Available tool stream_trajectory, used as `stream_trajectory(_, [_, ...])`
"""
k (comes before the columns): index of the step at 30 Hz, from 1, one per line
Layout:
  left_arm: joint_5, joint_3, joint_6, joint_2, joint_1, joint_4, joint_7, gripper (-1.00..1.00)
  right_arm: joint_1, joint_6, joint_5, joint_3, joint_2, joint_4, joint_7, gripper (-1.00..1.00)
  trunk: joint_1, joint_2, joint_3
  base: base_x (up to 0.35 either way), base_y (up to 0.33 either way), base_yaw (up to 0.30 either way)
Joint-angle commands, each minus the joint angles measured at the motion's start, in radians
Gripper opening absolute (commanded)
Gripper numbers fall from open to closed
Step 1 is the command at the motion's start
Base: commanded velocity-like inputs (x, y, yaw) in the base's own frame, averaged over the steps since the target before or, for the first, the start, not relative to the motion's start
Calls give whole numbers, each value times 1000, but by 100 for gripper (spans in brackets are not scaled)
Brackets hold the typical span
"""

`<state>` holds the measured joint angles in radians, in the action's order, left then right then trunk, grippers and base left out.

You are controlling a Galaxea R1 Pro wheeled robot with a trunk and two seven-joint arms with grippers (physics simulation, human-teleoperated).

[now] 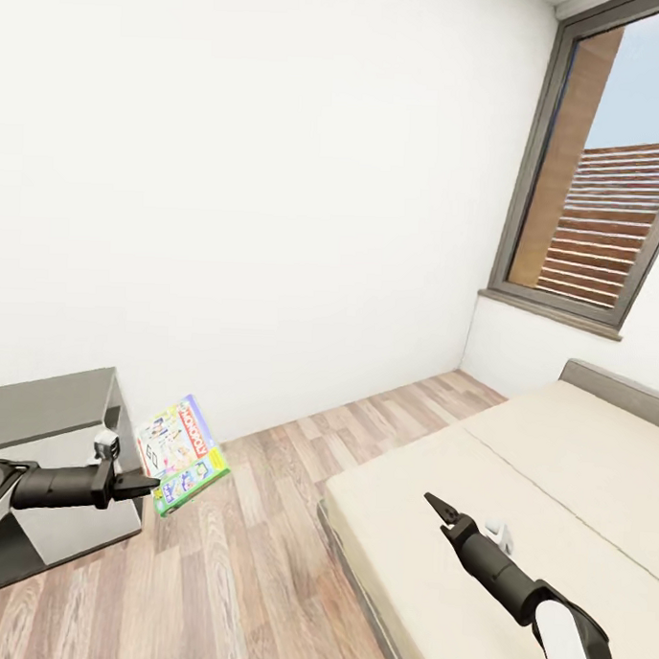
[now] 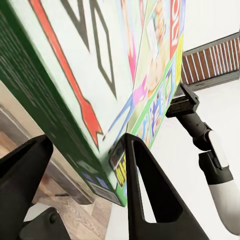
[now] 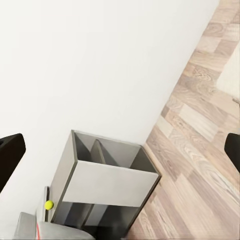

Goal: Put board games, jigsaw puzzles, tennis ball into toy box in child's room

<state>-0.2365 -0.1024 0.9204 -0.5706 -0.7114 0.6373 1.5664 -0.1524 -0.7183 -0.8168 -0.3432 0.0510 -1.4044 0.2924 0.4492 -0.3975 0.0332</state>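
Note:
My left gripper point(image 1: 153, 482) is shut on the lower edge of a green-edged, cartoon-covered board game point(image 1: 180, 451), holding it tilted in the air over the wood floor, beside the table's dark grey section point(image 1: 48, 408). The left wrist view has the box point(image 2: 95, 75) wedged between the two fingers point(image 2: 150, 190). Above the beige bed point(image 1: 534, 473), my right gripper point(image 1: 439, 508) stands open and holds nothing. The right wrist view looks past its spread fingers point(image 3: 10, 155) to the grey desk unit point(image 3: 110, 185), with the small yellow-green tennis ball point(image 3: 48, 204) beside it.
A white wall runs along the back, and a dark-framed window point(image 1: 604, 188) stands at the right above the bed's grey headboard point(image 1: 619, 385). A strip of wood-plank floor point(image 1: 262, 547) lies between the desk and the bed.

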Motion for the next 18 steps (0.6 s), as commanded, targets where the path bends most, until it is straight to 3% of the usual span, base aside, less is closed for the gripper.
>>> stream_trajectory(1, [-4, -5, 10, -1, -2, -1, 4, -100, -1, -7, 0, -4, 1, -1, 4, 100, 1, -2, 2, 53, 0, 290])
stream_trajectory(12, [-4, -5, 10, 2, -2, -1, 4, -100, -1, -7, 0, -4, 1, -1, 4, 100, 1, -2, 2, 123, 4, 290])
stream_trajectory(18, [-4, -5, 9, 3, -2, -1, 4, -100, -1, -7, 0, -4, 2, -1, 3, 100, 1, -2, 2, 209, 110, 290])
